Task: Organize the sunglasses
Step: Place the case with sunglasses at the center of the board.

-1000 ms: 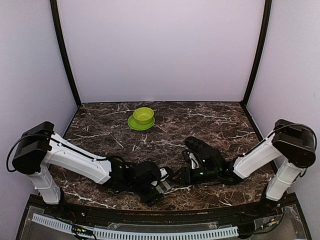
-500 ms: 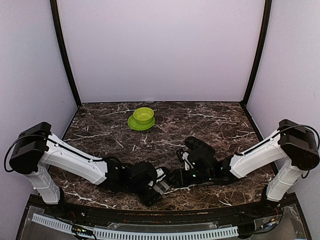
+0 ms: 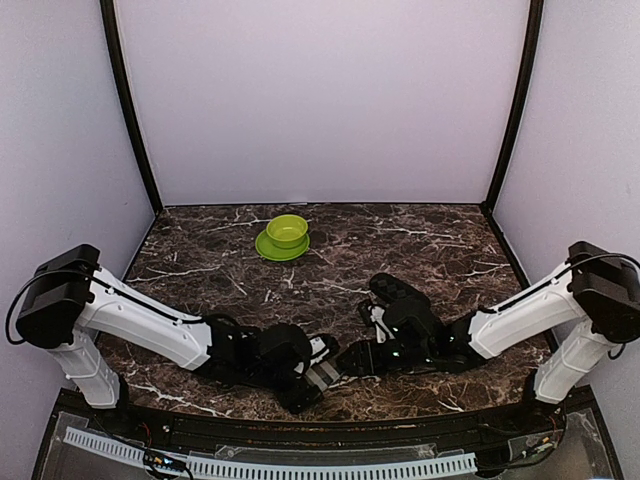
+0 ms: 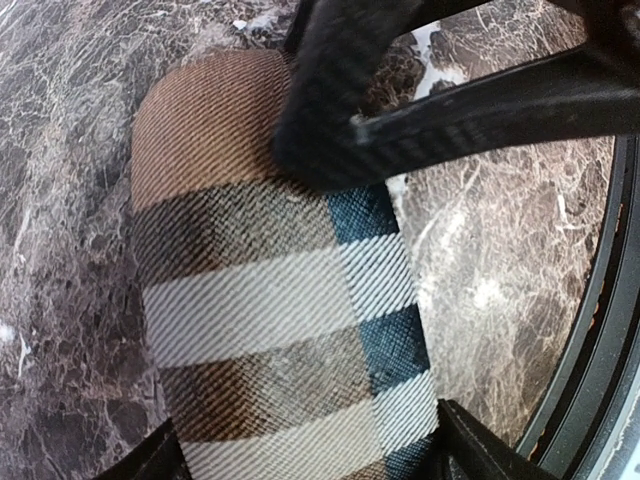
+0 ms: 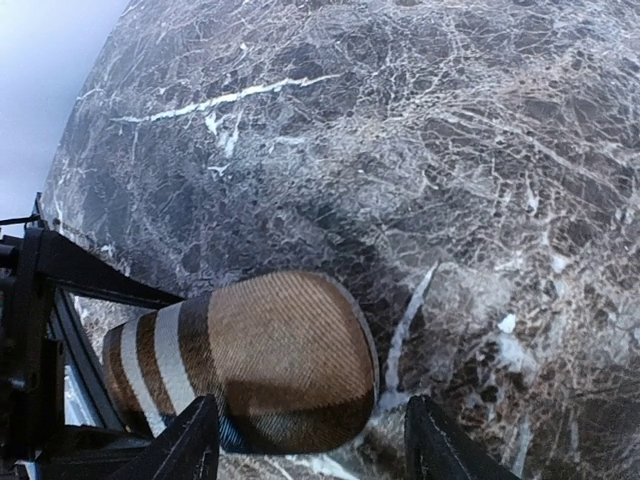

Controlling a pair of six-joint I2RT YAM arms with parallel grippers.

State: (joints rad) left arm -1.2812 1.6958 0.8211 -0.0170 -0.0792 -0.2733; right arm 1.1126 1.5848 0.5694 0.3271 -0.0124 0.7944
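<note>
No sunglasses visible; judged light, fragile. Left gripper (image 4: pixel 310 455) clamps brown-and-beige striped fabric case (image 4: pixel 270 300) across its width; right gripper (image 5: pixel 315 440) open astride its end. Grasp case flanks.

Two cases are in view: one brown-and-beige striped case (image 4: pixel 270 300) and one black bumpy case (image 3: pixel 400 293). There is one green bowl (image 3: pixel 287 230) and one green saucer (image 3: pixel 268 249). One dark marbled worktop (image 3: pixel 200 250) carries them. Two robot arms are present, one left arm (image 3: pixel 150 320) and one right arm (image 3: pixel 520 315), each with one set of jaws.
</note>
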